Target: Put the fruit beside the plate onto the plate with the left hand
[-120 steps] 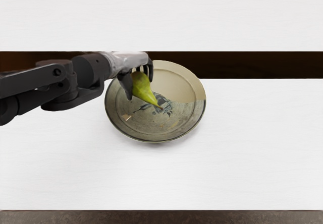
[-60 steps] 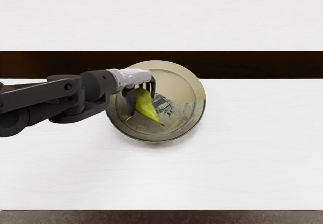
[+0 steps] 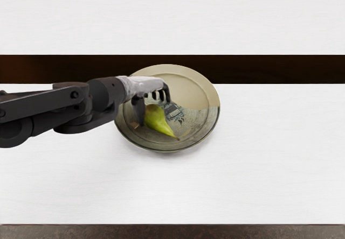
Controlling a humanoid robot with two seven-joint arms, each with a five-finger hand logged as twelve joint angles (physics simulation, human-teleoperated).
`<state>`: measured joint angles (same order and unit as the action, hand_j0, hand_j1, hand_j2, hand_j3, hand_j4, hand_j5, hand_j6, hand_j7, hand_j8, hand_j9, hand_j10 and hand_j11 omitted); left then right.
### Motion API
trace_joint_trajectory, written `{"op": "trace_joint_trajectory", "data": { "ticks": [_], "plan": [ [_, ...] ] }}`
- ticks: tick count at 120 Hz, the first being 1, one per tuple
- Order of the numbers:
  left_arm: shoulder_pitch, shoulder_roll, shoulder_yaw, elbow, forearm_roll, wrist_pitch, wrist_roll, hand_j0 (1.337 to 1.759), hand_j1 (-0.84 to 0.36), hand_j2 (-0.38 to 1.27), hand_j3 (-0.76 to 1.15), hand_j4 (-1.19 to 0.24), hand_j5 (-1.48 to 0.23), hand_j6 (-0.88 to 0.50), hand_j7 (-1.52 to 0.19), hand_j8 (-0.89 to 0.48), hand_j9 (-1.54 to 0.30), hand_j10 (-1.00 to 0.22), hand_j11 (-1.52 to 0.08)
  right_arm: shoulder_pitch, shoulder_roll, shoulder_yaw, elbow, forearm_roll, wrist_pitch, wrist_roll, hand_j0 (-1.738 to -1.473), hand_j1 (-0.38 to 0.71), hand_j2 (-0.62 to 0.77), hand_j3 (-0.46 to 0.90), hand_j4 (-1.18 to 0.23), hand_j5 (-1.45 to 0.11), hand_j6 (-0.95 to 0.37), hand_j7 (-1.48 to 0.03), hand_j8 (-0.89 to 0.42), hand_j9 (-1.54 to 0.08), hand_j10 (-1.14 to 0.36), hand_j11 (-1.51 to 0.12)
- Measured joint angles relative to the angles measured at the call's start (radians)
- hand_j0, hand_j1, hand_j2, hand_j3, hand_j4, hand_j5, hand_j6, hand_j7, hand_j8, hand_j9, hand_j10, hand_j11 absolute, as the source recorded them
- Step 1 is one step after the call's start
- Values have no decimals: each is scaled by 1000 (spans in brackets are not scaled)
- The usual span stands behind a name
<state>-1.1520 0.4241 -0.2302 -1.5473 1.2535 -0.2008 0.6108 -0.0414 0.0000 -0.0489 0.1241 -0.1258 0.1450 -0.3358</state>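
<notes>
A round, shiny, gold-green metal plate sits at the far edge of a white table. On the plate lies a yellow-green pear. It is on its side in the left half of the plate. Its fat end points to the plate's far left rim and its thin tip points to the near rim.

A dark grey robot arm reaches in from the left of the plate. Its left hand hangs over the plate's left side, just above the fat end of the pear. The dark fingers are spread and bent down like a little rake, with a small gap between them and the pear. The thumb points down just beside the pear, on the side nearer the plate's left rim. I cannot tell if the thumb touches it. The hand is not pinching the pear.
</notes>
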Motion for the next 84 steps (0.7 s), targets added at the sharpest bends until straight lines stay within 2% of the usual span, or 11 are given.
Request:
{"op": "trace_joint_trajectory", "data": {
  "ticks": [31,44,56,68,84],
  "plan": [
    [-23,9,-8,-6,-4,-1,0,1658,18,88,0,-289,-383,-273,-383,-281,-384,-295,-384,0,0,0,0,0,0,1,-1658,-349,0,0,0,0,0,0,0,0,0,0],
    [-35,14,-22,-10,-38,-15,0,1658,110,60,0,-209,-275,-200,-275,-204,-275,-212,-275,0,0,0,0,0,1,1,-1658,-349,0,0,0,0,0,0,0,0,0,0],
    [-31,88,-125,-11,-194,-131,0,1658,191,40,0,-139,-182,-134,-182,-137,-182,-141,-182,0,0,0,0,0,1,1,-1658,-349,0,0,0,0,0,0,0,0,0,0],
    [-29,198,-262,-11,-422,-293,0,1658,241,26,0,-95,-123,-92,-123,-94,-123,-96,-123,0,0,0,0,0,1,1,-1658,-349,0,0,0,0,0,0,0,0,0,0],
    [-31,316,-354,-9,-717,-378,0,1658,281,16,0,-60,-77,-59,-77,-60,-77,-60,-77,0,0,0,0,0,1,2,-1658,-349,0,0,0,0,0,0,0,0,0,0]
  ]
}}
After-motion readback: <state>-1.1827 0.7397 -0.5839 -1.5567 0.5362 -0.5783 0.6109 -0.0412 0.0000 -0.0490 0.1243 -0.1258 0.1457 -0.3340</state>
